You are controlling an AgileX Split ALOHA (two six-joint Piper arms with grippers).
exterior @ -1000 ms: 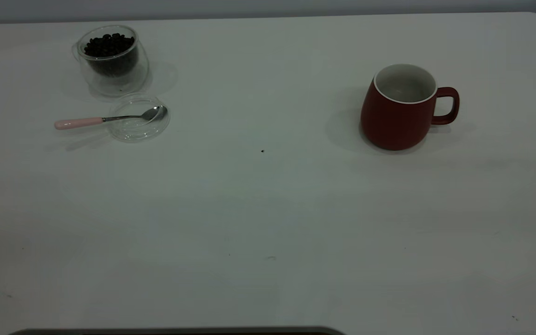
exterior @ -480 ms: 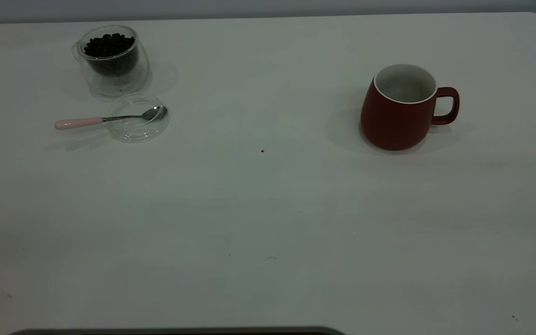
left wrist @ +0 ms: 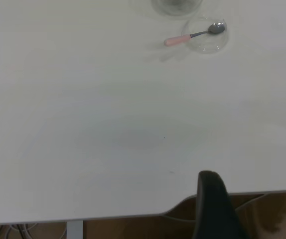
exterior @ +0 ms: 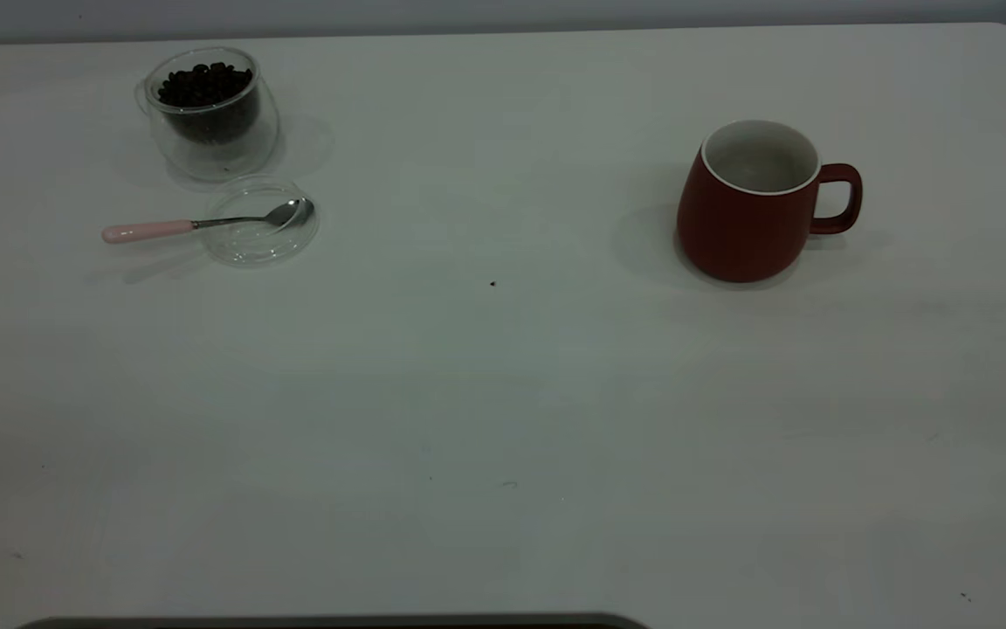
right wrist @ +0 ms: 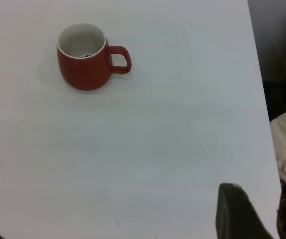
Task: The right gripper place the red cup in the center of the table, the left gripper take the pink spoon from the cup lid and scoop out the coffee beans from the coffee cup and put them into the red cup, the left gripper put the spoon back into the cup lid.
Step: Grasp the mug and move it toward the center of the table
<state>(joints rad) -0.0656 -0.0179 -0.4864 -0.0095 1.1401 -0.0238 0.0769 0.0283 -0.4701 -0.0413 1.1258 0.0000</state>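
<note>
Honestly, nothing started; red cup (exterior: 752,210) sat right of table (exterior: 503,393) centre, handle outward; right gripper (right wrist: 242,214) far off, jaw state unclear; I'd grab handle squarely, slide gently.

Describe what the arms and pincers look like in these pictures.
Little shows. The exterior view shows neither arm. In the left wrist view, the left pincer's finger is one plain matte black prong with a rounded tip. In the right wrist view, the right pincer's finger is a similar dark, blunt-tipped prong. No cables or markings are visible on them.

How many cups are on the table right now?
2: the coffee cup with beans at the far left, and the red cup on the right side. None look hidden.
</note>
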